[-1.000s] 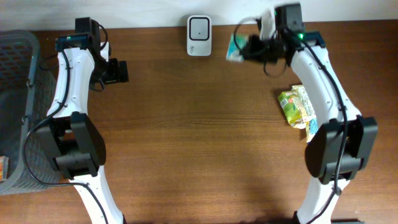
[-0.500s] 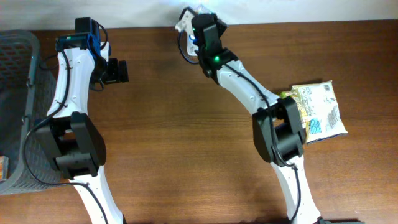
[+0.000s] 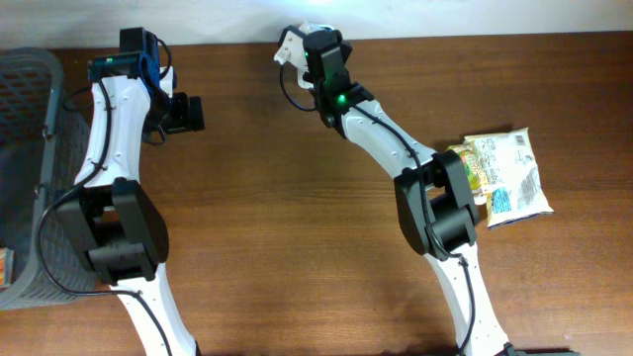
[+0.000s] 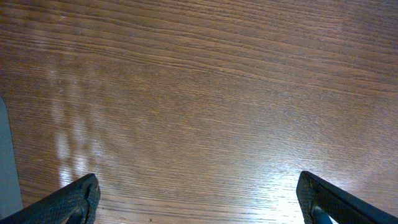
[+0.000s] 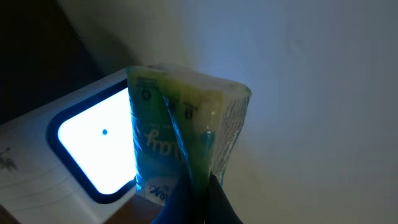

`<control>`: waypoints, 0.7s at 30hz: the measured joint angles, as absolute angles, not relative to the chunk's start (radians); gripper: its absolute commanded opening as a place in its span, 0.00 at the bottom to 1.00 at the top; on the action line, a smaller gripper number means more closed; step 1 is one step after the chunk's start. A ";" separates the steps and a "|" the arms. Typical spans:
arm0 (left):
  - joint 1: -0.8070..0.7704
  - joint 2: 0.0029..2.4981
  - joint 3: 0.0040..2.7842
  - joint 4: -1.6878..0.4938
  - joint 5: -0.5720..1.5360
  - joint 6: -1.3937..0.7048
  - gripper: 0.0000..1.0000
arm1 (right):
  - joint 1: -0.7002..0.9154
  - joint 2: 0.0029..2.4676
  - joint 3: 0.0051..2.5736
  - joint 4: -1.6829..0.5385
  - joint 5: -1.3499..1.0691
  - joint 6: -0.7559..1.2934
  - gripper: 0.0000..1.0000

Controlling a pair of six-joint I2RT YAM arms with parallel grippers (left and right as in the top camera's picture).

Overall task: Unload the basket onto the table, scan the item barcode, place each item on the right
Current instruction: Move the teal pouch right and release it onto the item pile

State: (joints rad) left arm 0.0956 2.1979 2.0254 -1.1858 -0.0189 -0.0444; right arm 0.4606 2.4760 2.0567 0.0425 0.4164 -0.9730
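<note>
- Right gripper (image 5: 198, 198) is clamped on the green packet (image 5: 186, 124), which it holds just beside the lit window of the scanner (image 5: 93, 146).
- Seen from overhead, the right arm (image 3: 381, 138) hides the scanner.
- Left gripper (image 4: 199, 202) hangs spread wide over bare table (image 4: 199, 93).
- Snack bags (image 3: 504, 173) lie well apart from the scanner.
- A basket (image 3: 25, 148) stands at the table's left edge.

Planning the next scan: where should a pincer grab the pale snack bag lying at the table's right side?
The snack bag lies flat, so probably pinch its thin outer right edge, coming in low from the right; another snack bag crowds its left edge.
</note>
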 measured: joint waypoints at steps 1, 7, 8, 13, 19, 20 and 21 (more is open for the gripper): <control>0.096 2.198 2.025 -1.186 -0.019 -0.044 0.99 | 0.461 2.492 2.057 0.047 0.414 -0.973 0.04; 0.096 2.198 2.025 -1.186 -0.019 -0.044 0.99 | 0.461 2.506 2.057 0.147 0.429 -0.996 0.04; 0.096 2.198 2.025 -1.186 -0.019 -0.044 0.99 | 0.462 2.506 2.057 0.141 0.431 -0.998 0.04; 0.096 2.198 2.025 -1.186 -0.019 -0.044 0.99 | 0.469 2.344 2.043 -0.197 0.370 -0.776 0.04; 0.096 2.198 2.025 -1.187 -0.019 -0.045 0.99 | 0.409 1.947 2.061 -0.875 0.292 -0.297 0.04; 0.096 2.198 2.025 -1.187 -0.019 -0.044 0.99 | 0.377 1.907 2.065 -0.960 0.287 -0.235 0.04; 0.096 2.198 2.025 -1.186 -0.019 -0.044 0.99 | 0.332 1.874 2.071 -1.079 0.281 -0.174 0.04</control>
State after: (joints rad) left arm 0.0956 2.1979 2.0254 -1.1858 -0.0189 -0.0444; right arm 0.3321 1.8744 2.0712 -1.0790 0.2813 -0.1738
